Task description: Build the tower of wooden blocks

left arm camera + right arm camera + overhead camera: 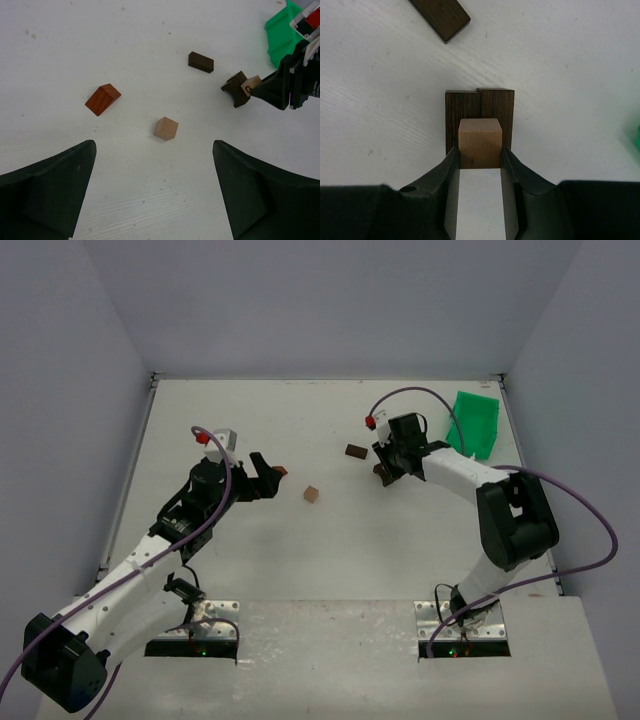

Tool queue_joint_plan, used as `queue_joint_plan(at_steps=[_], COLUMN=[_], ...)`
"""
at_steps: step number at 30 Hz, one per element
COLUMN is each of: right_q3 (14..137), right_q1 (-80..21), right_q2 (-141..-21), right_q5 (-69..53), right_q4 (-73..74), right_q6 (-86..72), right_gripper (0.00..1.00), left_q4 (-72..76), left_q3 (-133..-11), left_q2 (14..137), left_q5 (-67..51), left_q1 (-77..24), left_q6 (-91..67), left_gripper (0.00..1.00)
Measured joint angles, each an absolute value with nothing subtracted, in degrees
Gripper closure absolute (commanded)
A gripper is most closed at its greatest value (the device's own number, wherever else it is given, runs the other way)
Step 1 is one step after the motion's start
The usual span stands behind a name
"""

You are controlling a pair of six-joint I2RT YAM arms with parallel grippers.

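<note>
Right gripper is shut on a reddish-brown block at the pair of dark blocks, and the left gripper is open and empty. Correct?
One thing is wrong: the right gripper is shut on a light tan block, not a reddish-brown one, as the right wrist view shows. The reddish-brown block lies loose ahead of the left gripper. The rest holds: pair of dark blocks, left gripper open and empty.

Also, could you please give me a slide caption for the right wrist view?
Right gripper holds a light tan cube against two side-by-side dark brown blocks; another dark block lies beyond.
</note>
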State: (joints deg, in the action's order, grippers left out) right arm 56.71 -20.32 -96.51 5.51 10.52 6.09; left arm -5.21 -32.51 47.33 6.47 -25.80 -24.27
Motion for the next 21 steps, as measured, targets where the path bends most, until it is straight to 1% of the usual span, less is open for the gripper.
queue_joint_plan(at_steps=[11,13,21], right_q3=[56.71,56.73,56.73], right_q1=[-19.94,-19.94,-19.26], right_q2=[-96.66,-96.76,-97.68], right_q5=[5.3,5.3,4.94], right_q4=[9.74,9.52,9.5], right_q6=[6.5,6.52,6.52], right_gripper=[0.75,0.73,0.72], left_q4=[-5.21,-5.21,-5.21], left_q3=[-32.43,-32.42,-32.34], left_q2=[47.33,47.33,47.25], left_q5=[6.46,6.46,6.46], left_q1=[-25.8,-25.8,-25.8], left_q6=[-24.27,-24.27,-24.27], left_gripper=[0.0,0.0,0.0])
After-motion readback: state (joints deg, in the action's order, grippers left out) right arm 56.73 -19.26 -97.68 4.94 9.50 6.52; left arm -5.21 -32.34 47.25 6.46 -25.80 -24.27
